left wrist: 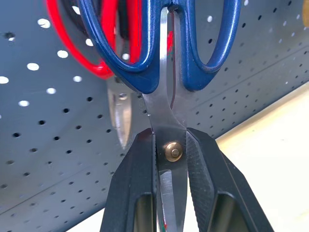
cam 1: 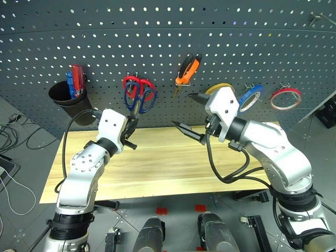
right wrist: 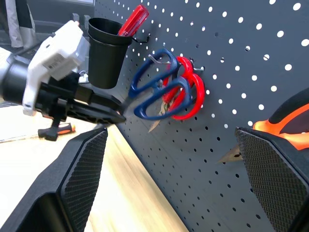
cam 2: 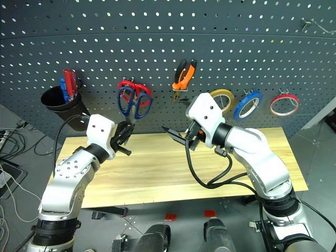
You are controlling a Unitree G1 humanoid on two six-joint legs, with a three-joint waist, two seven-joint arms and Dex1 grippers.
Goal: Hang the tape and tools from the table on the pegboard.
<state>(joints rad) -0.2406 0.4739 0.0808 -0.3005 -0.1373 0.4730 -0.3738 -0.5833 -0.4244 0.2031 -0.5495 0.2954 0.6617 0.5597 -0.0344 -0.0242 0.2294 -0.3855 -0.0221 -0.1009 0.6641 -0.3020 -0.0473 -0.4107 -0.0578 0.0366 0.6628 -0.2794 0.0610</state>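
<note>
The blue-handled scissors [left wrist: 164, 72] were clamped by their blades in the left pincer [left wrist: 171, 159] and held handles-up against the pegboard [cam 1: 157, 47], just in front of the red-handled scissors [cam 1: 137, 85] hung there. The right pincer [cam 1: 190, 116] was held wide and empty above the bench [cam 1: 157, 168]. Further right on the pegboard, the pliers [cam 1: 186, 71] and the tan tape [cam 2: 224, 100] were hung beside a blue roll [cam 1: 251, 97] and a red roll [cam 1: 286, 97].

Light wood table [cam 1: 157, 168] — screwdriver [right wrist: 58, 129] on it.
</note>
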